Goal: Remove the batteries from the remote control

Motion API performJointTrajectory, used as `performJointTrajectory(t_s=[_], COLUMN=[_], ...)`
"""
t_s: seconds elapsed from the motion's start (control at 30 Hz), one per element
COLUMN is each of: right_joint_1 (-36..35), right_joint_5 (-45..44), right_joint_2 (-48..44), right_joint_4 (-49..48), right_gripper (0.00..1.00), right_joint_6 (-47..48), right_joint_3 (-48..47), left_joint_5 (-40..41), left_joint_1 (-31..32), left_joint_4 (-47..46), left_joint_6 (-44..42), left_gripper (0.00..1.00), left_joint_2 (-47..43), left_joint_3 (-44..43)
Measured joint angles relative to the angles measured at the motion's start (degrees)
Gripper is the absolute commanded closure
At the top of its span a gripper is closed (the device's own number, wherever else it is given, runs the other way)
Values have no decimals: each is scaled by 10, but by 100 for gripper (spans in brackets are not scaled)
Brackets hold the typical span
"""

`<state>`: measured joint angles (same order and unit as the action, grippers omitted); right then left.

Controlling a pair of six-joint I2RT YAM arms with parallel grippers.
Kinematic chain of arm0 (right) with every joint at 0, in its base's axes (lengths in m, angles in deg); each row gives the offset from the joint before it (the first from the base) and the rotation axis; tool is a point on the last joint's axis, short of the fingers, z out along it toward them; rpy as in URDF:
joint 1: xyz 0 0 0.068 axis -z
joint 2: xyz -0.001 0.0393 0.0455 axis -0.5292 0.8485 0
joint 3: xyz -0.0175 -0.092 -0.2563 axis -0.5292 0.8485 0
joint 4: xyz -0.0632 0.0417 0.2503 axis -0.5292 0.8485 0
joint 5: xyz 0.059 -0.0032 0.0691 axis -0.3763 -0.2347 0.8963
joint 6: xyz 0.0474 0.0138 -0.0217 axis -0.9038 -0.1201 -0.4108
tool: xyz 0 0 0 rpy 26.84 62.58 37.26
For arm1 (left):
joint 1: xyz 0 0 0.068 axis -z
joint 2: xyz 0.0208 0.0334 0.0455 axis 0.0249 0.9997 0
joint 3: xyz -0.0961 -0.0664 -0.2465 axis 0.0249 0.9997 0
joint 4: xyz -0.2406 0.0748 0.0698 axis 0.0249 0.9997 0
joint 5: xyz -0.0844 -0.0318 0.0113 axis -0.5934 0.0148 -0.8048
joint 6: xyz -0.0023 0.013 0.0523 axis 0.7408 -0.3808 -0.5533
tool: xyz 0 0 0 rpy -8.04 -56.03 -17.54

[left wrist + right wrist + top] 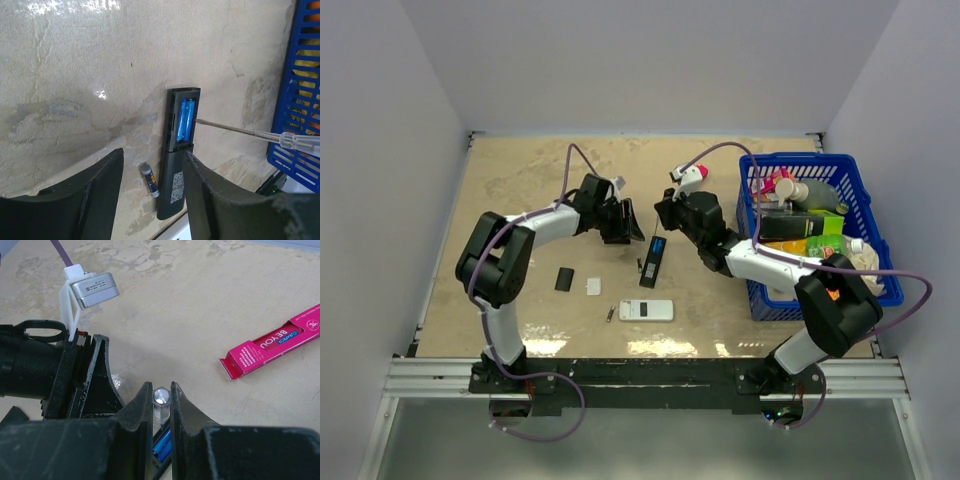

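Remote (172, 170), black, lies on the tabletop (75, 75) with its battery bay uncovered. Two blue batteries (185, 120) sit side by side in the bay at the upper end of the remote. A grey battery (149, 180) lies loose on the tabletop just beside the remote's lower half, apart from it.

Right tool (160, 390): closed on the clear handle of a screwdriver (235, 131). The fingers (137, 407) clamp the handle from both sides, with its metal cap showing between them. The shaft runs from the basket side toward the remote, and its tip is at the bay's edge next to the blue batteries.

Left tool (152, 170): open, gripping nothing. Its fingers (100, 190) stand wide apart above the remote's lower end and the grey battery.

In the top view, a white remote (646, 310) lies nearer the arm bases. A black cover (564, 279) and a white cover (593, 286) lie left of it, side by side. A blue basket (798, 157) of mixed goods stands at the right. A pink box (270, 347) lies beyond the right tool.
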<state>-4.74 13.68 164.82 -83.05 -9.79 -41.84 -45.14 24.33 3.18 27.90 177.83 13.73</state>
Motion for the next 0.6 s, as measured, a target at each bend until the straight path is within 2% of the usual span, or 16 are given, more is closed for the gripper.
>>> performJointTrajectory(t_s=[0.6], right_joint_1=[0], right_joint_5=[1], right_joint_2=[21], right_joint_4=[-32], right_gripper=[100], right_joint_6=[11], right_joint_3=[29], left_joint_5=[-2], left_joint_1=[0], left_joint_4=[-3], left_joint_6=[0], left_gripper=[45], left_joint_2=[3], left_joint_3=[0])
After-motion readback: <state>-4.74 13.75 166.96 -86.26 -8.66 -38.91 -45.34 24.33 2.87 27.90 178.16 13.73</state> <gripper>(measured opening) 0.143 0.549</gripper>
